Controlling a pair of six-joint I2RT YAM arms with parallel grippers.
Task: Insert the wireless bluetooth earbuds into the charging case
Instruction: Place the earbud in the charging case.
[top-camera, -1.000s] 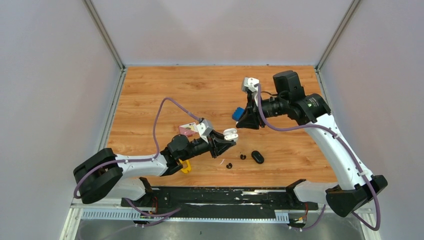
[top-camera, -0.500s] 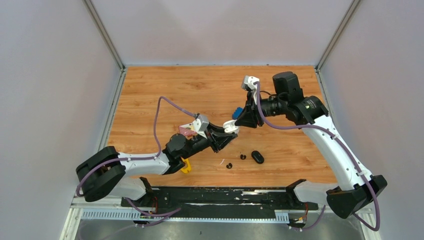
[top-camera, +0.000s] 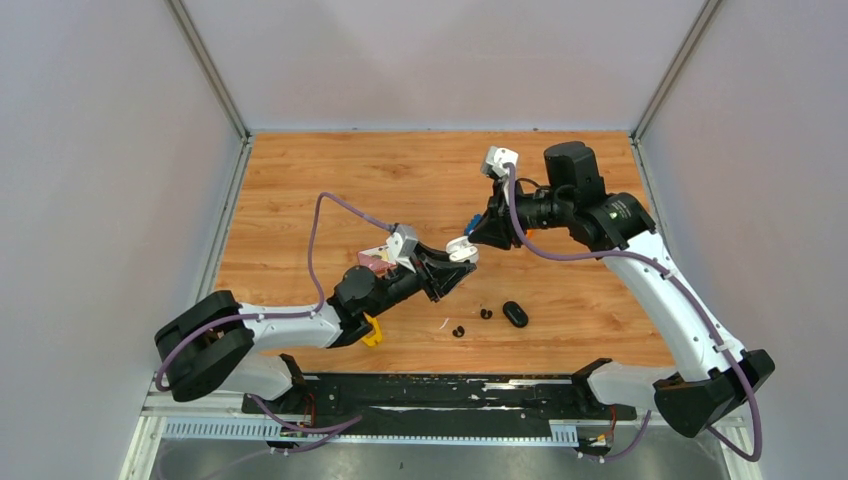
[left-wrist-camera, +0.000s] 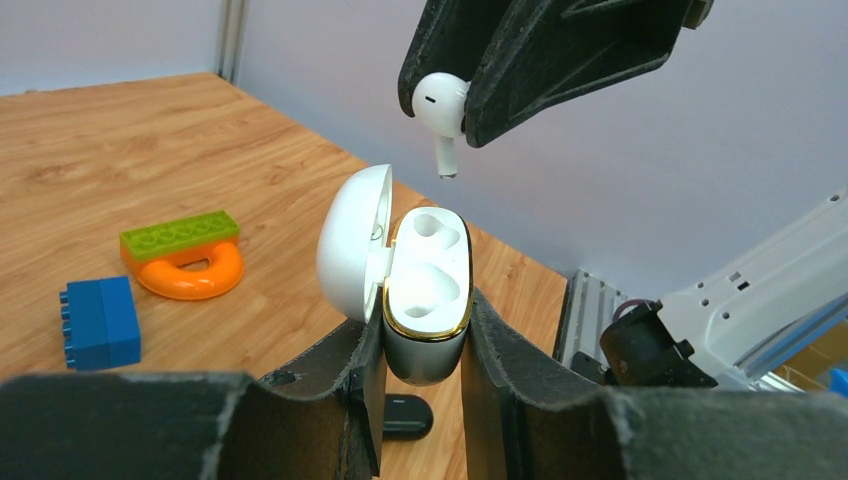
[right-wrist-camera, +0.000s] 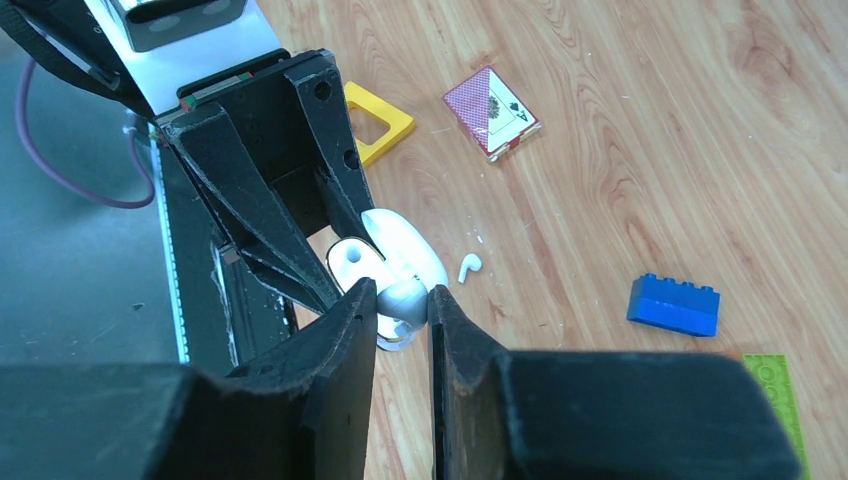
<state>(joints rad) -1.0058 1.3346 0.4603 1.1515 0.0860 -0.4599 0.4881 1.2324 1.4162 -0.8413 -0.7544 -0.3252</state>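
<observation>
My left gripper is shut on the white charging case, held off the table with its lid swung open and both sockets empty. My right gripper is shut on a white earbud, stem down, hanging a short way above the case's mouth without touching it. In the top view the two grippers meet mid-table. A second white earbud lies on the wood. Two black earbuds lie near the front.
A black case sits beside the black buds. A blue block, a green block on an orange ring, a card deck and a yellow frame lie around. Grey walls enclose the table.
My left gripper has raised the case up and back toward the right gripper. The right gripper has shifted slightly back with the earbud, so the two now meet.
</observation>
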